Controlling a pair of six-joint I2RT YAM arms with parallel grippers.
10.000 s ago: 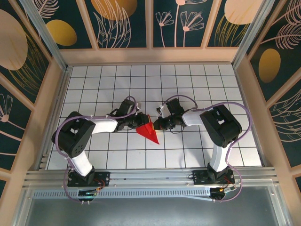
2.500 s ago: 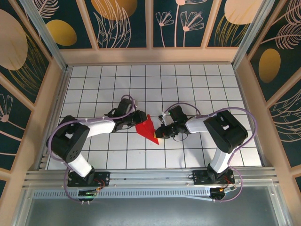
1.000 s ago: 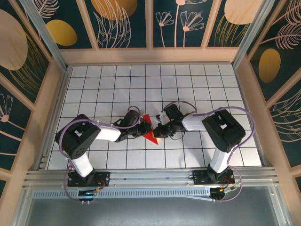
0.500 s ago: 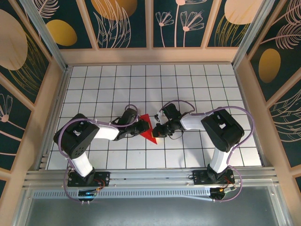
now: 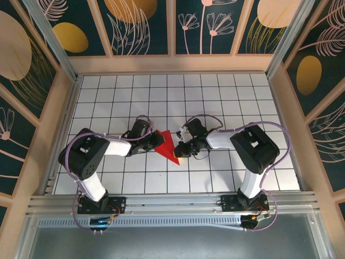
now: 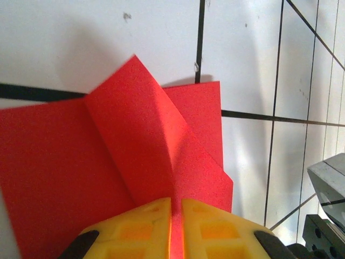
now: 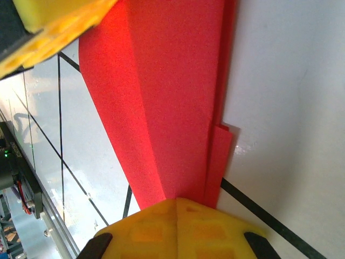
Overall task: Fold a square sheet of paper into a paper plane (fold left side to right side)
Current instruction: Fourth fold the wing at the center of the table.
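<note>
Right gripper point(image 5: 181, 150): we see it clenched on the right edge of the red paper point(image 5: 168, 147), close to the paper's near tip. Its yellow fingers point(image 7: 145, 229) meet with no gap, and the folded layers run straight into the seam between them.
Left gripper point(image 5: 155, 141): we find it part open over the paper's left side, opposite its partner. Its yellow fingers point(image 6: 137, 226) stand a sliver apart, and that slit is filled with red.
Red paper: we place it at mid-table, between the two grippers, held only by the right one. It is folded to a pointed shape whose tip aims at the near edge and a little right. A creased flap stands up along its middle, and a lower layer lies flat on the surface.
Table point(image 5: 226, 102): we note white tiles ruled with black lines, running on behind the paper to the far wall.
</note>
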